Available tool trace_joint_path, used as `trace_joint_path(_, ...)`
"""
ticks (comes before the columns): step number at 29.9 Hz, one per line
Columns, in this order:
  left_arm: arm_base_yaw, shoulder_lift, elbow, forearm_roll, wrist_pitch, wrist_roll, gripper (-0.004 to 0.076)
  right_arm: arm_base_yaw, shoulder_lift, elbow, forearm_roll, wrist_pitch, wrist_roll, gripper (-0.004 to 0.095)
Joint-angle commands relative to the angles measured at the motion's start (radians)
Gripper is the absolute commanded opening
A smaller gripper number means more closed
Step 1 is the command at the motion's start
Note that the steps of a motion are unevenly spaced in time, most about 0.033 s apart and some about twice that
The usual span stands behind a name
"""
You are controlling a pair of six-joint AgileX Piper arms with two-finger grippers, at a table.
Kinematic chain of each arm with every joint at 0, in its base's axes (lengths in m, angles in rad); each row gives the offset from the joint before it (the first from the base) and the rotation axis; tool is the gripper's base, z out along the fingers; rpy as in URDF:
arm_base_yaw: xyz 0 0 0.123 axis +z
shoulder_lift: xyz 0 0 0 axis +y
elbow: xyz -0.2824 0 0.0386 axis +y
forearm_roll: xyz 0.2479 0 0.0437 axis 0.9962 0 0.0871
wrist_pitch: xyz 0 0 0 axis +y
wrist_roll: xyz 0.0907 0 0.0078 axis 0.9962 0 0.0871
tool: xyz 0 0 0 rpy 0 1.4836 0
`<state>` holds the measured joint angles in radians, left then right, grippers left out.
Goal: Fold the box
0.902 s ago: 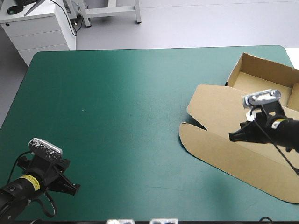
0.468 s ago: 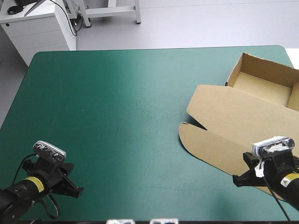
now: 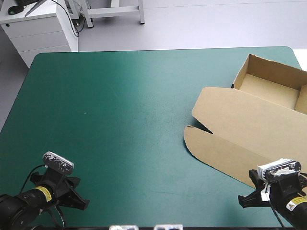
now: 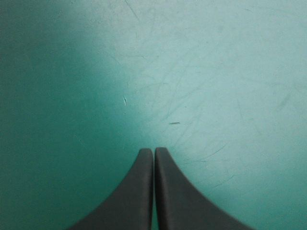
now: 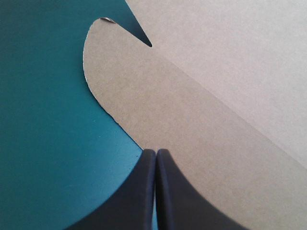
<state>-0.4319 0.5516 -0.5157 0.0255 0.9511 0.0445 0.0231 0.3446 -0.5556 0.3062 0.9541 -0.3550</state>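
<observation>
The brown box (image 3: 249,124) lies at the table's right side as an open tray with raised walls at the far right and its lid spread flat toward the front. My right gripper (image 3: 242,201) is shut and empty, low at the front right, just off the lid's front edge. In the right wrist view its tips (image 5: 156,152) sit at the rounded flap edge of the box (image 5: 201,96). My left gripper (image 3: 82,203) is shut with nothing in it, at the front left over bare teal-green cover; the left wrist view shows its fingertips (image 4: 153,151) together.
A white cabinet (image 3: 38,28) stands beyond the table's far left corner. The teal-green cover (image 3: 120,120) stretches open across the left and middle. The table's front edge runs close under both grippers.
My right gripper has drawn back from above the lid to the front right edge. My left gripper has slid slightly rightward and toward the front. The box has not moved.
</observation>
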Motion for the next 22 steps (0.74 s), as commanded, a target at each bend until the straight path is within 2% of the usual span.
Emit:
trace_joint_path(1,0.001,0.007,-0.014,-0.026,-0.027,-0.006,-0.0008,0.004,0.008,-0.004,0.017,-0.062,-0.009,-0.0017)
trace_joint_path(22,0.001,0.007,-0.006,-0.043,-0.023,-0.035,-0.0008,0.004,0.008,0.041,0.004,-0.075,-0.009,-0.0018)
